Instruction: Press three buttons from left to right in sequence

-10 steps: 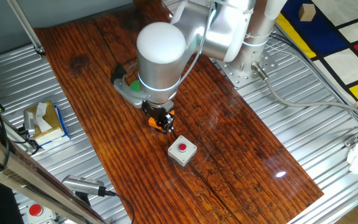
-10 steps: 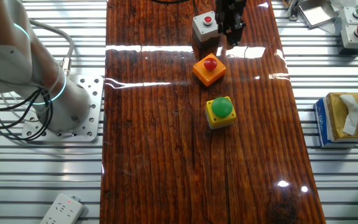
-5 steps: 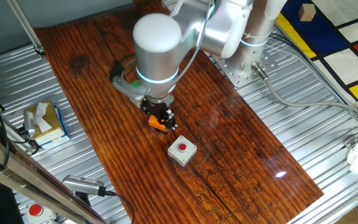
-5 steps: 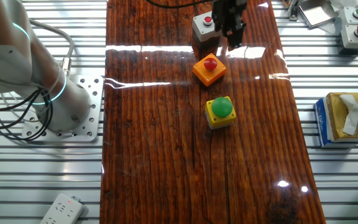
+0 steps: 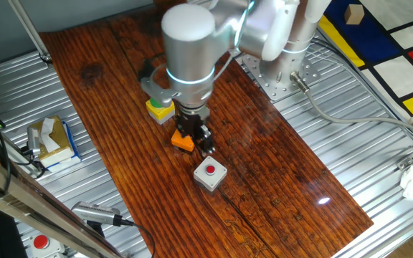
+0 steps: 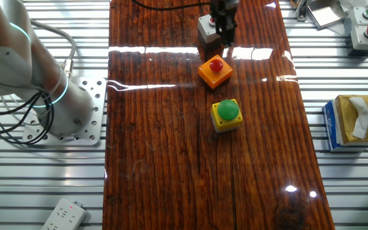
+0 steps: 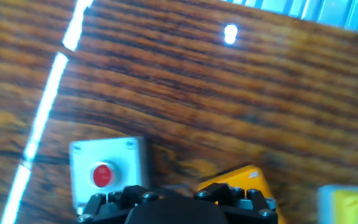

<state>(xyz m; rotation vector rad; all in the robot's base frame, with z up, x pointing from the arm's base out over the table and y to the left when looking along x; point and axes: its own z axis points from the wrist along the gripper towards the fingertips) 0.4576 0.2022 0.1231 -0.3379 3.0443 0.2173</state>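
The three buttons stand in a row on the wooden board. In one fixed view I see the yellow box (image 5: 159,109), partly behind the arm, the orange box (image 5: 183,141) and the grey box with red cap (image 5: 210,174). In the other fixed view they are the yellow box with green cap (image 6: 226,115), the orange box with red cap (image 6: 214,70) and the grey box (image 6: 208,26). My gripper (image 5: 205,145) hangs between the orange and grey boxes, at the grey box's edge (image 6: 226,38). The hand view shows the grey box (image 7: 107,171), the orange box (image 7: 244,182) and the yellow box (image 7: 348,202); the gripper's fingers show at the bottom.
A tissue box (image 6: 353,121) and two other button boxes (image 6: 366,29) sit on the metal table beside the board. The arm's base plate (image 6: 82,108) is on the other side. A power strip (image 6: 62,214) lies near the corner.
The gripper has moved away from beside the orange button toward the grey button. The yellow box now shows from behind the arm.
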